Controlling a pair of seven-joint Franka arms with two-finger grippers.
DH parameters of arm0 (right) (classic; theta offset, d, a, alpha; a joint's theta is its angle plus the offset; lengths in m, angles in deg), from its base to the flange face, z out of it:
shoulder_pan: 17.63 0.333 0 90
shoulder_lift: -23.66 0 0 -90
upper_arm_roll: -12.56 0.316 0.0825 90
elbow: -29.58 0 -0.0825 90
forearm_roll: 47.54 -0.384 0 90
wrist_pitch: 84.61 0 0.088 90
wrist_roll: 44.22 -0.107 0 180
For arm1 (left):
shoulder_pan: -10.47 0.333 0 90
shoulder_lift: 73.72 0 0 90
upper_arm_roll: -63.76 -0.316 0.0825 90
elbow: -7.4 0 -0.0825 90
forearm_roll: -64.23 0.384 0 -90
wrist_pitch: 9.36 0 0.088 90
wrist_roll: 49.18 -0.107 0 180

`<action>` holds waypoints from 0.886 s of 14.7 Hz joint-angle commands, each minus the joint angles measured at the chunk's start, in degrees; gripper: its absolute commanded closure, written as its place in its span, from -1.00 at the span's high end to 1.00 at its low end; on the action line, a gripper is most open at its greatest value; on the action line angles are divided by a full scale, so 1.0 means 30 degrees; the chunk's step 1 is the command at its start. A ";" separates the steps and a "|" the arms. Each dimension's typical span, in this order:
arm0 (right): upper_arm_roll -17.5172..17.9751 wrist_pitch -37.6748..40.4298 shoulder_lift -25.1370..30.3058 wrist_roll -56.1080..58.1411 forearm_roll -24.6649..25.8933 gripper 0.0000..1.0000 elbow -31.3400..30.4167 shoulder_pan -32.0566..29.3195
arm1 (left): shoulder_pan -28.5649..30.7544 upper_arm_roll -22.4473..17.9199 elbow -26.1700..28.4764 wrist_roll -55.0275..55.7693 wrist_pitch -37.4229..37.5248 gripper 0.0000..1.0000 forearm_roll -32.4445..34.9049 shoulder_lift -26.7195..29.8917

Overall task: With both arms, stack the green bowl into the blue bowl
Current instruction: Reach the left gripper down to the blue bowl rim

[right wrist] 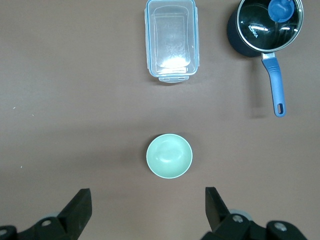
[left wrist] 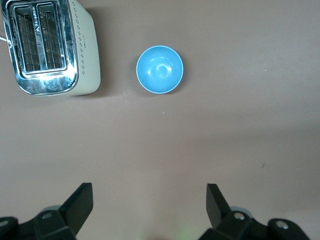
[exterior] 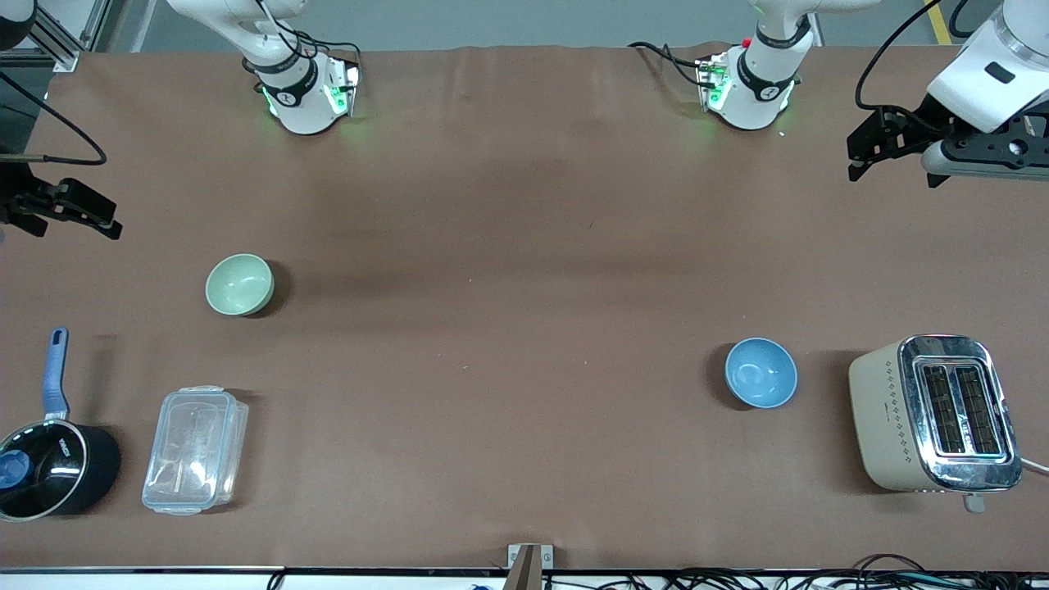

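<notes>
Hanging high over the surface's edge at the left arm's end, the left tool (exterior: 869,152) has its black fingers (left wrist: 80,202) spread wide and holds nothing. The right tool (exterior: 70,213) hangs the same way over the edge at the right arm's end, fingers (right wrist: 80,205) wide apart and empty. Both arms look parked clear of the work, probably so each wrist camera takes in its own bowl before any reach begins.

The small glossy sky-blue bowl (exterior: 761,373) sits upright and empty on the brown surface (exterior: 508,328), just beside the cream and chrome toaster (exterior: 934,414) near the front corner at the left arm's end. The small glossy pale mint-green bowl (exterior: 239,284) stands upright, also empty, toward the right arm's end, farther from the front camera than the clear plastic lidded box (exterior: 195,451) and the black saucepan with a blue handle (exterior: 49,459). The two bowls lie well apart, so stacking has not started.
</notes>
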 commanded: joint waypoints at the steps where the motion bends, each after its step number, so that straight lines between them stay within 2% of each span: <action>1: 0.0099 0.0173 0.0055 0.0018 -0.0267 1.00 0.0086 -0.0182 | 0.0078 0.0009 -0.0513 -0.0184 0.0379 1.00 -0.0016 -0.0277; 2: 0.0099 0.0173 0.0055 0.0078 -0.0267 1.00 0.0115 -0.0182 | 0.0107 0.0009 -0.0629 -0.0155 0.0379 1.00 0.0071 -0.0335; 5: 0.0070 0.0290 0.0055 0.0078 -0.0238 1.00 0.0116 -0.0182 | 0.0194 -0.0050 -0.1538 -0.0271 0.0234 1.00 0.0277 -0.2467; 7: 0.0099 0.0466 0.0055 0.0224 -0.0267 1.00 0.0145 -0.0095 | 0.1011 -0.0021 -0.1422 -0.0302 -0.1515 1.00 0.0775 -0.4428; 9: 0.0128 0.0495 0.0055 0.0254 -0.0267 1.00 0.0087 -0.0094 | 0.1103 0.0009 -0.0547 -0.0272 -0.3420 1.00 0.0805 -0.5780; 13: 0.0128 0.0495 0.0055 0.0254 -0.0267 1.00 0.0086 -0.0065 | 0.1541 -0.0050 0.2411 -0.0126 -0.8779 1.00 0.1154 -0.7422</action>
